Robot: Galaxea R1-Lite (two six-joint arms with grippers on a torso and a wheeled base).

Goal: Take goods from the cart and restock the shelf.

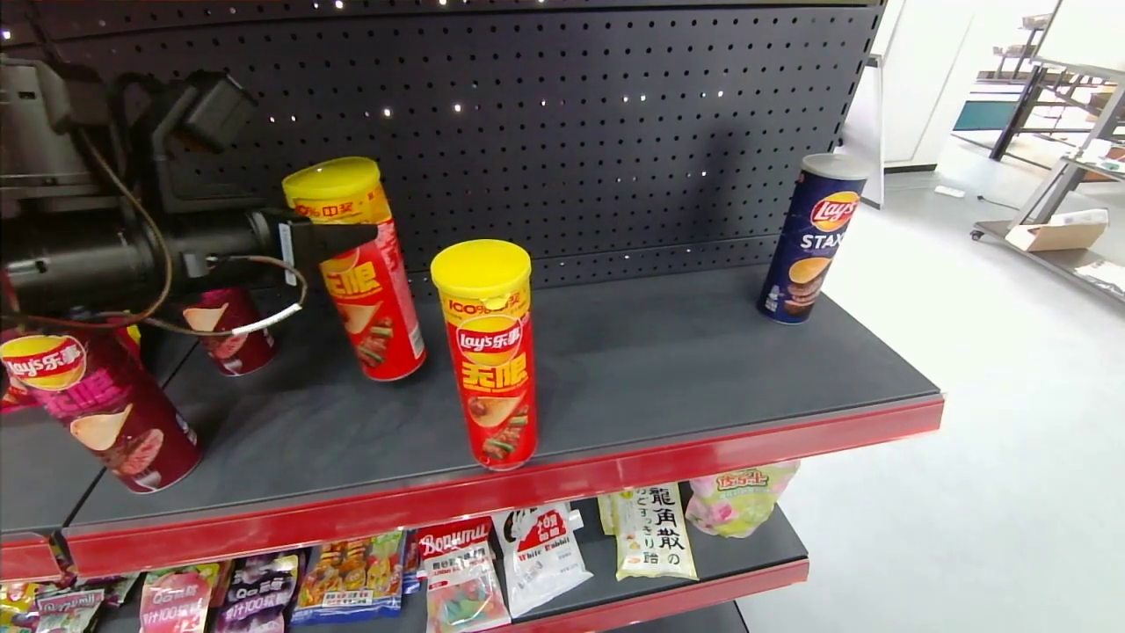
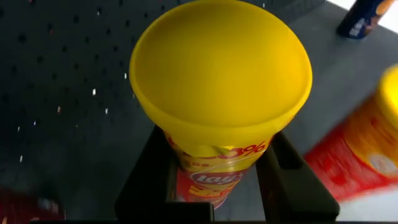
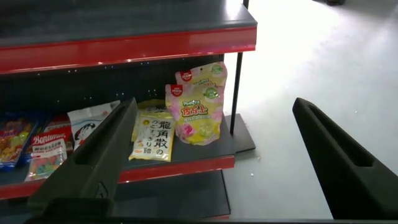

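Closest to my left wrist camera is the yellow lid (image 2: 221, 68) of the red chip can (image 1: 378, 325). Below it the left claw (image 2: 219, 190) is clamped on the can's body just under the lid, one finger against each side. From the head camera the can stands on end over the upper shelf (image 1: 685, 352), leaning slightly, with its long axis close to vertical. The claw comes in level from the robot's left, across that axis. I cannot tell whether the base rests on the shelf board or hangs just above it.

A second red can (image 1: 492, 360) stands upright to the right of the held one, nearer the red front edge and apart from it. The rear maroon can (image 1: 230, 330) sits on the shelf beneath the claw's body, and the front maroon can (image 1: 114, 409) is nearer me. A blue can (image 1: 809, 242) stands well apart at the shelf's right end.

The right claw (image 3: 211, 162) is spread wide and holds nothing. It is down by the lower shelf (image 3: 186, 167), facing a pink-and-green snack bag (image 3: 198, 106).

My judgement is that the held can is still being carried. What's left is to finish moving it, seat the base, let go, and draw back leftward without brushing the rear maroon can.
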